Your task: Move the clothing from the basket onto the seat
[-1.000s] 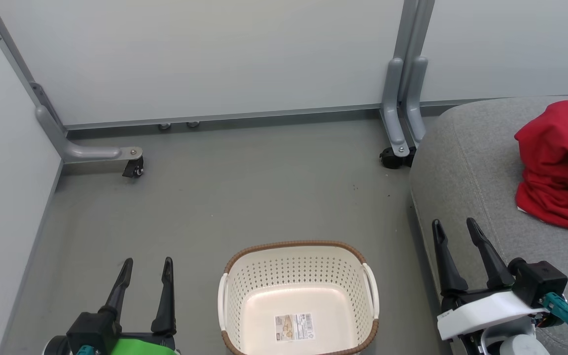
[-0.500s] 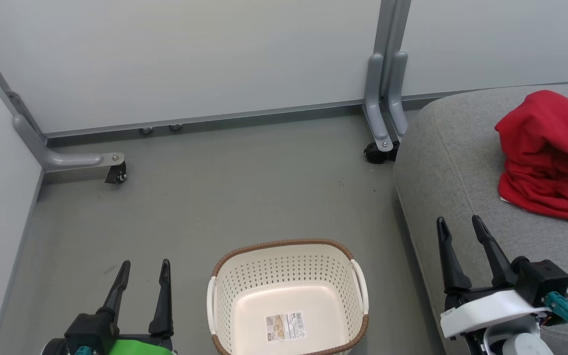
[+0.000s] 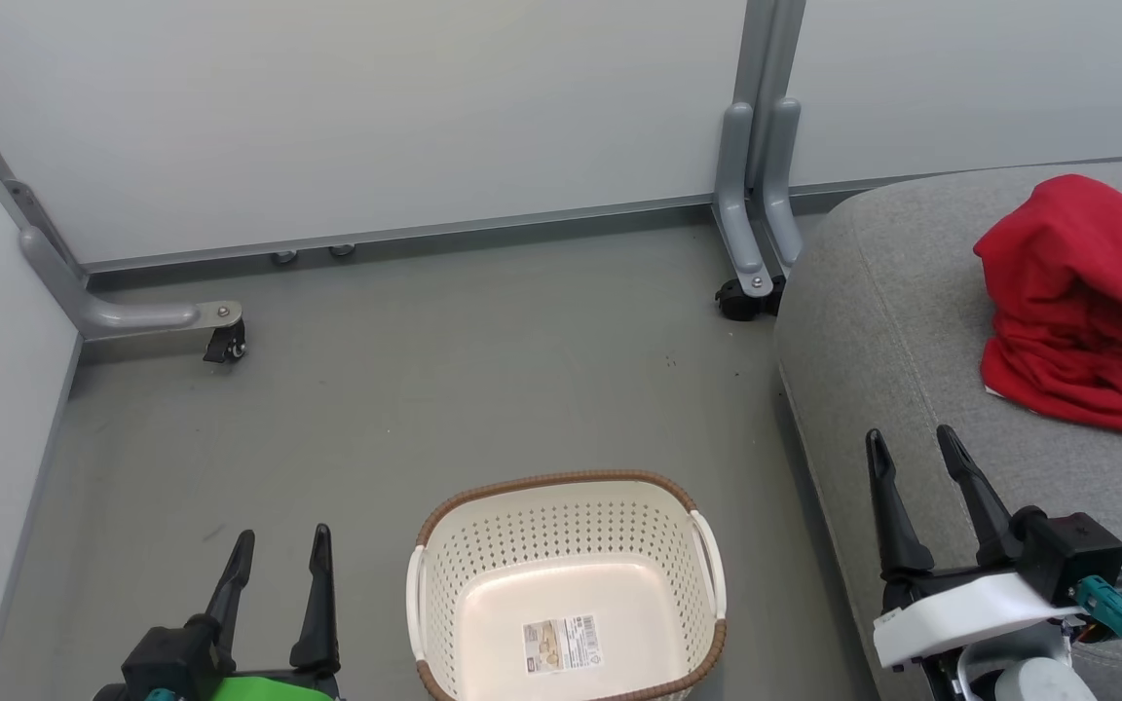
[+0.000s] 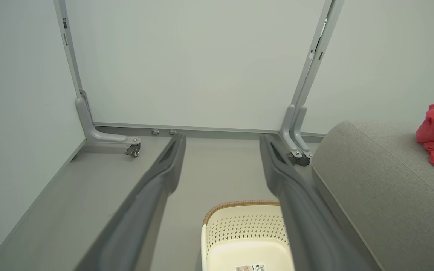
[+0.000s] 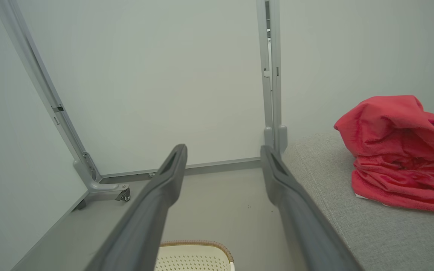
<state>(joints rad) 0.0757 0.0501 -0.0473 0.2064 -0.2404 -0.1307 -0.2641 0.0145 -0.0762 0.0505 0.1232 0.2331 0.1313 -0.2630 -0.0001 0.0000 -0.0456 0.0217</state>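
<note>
Crumpled red clothing lies heaped on the woven grey seat, back from its rounded edge; the perforated cream basket stands on smooth floor between the left gripper and right gripper, fingers apart

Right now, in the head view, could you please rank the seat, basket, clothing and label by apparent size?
Seat, largest.
Basket, though the frame crops it.
Clothing, also cropped, so second and third are unsure.
Label, smallest.
</note>
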